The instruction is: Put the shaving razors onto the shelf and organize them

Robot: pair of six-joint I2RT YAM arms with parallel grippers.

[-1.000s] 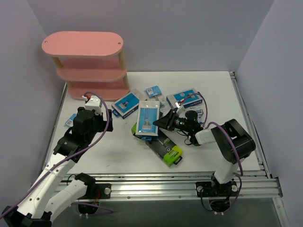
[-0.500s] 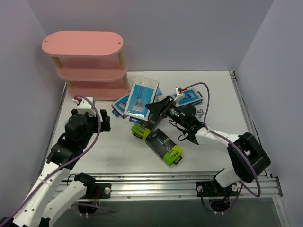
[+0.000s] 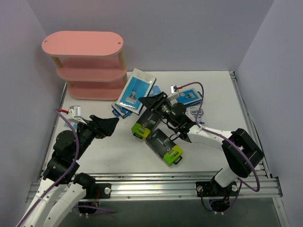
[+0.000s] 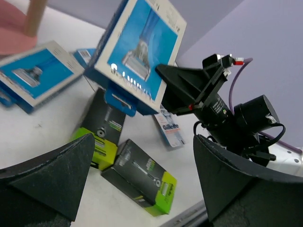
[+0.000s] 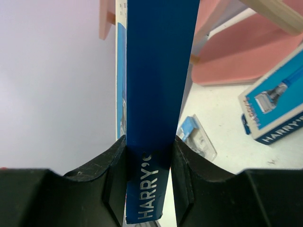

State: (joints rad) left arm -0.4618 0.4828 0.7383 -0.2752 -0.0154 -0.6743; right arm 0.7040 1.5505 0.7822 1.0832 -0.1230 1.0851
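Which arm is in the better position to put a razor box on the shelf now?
Right. Its claw is shut on a blue box, held up off the table and close to the shelf. The left claw is open and holds nothing.

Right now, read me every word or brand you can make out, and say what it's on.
"HARRY'" on the narrow edge of the blue box in the right gripper, end cut off.
"HARRY'" on the side of the flat box lying beyond it.
"Gillette" on a small blister card.
Print on the black-and-green boxes: too small to read.
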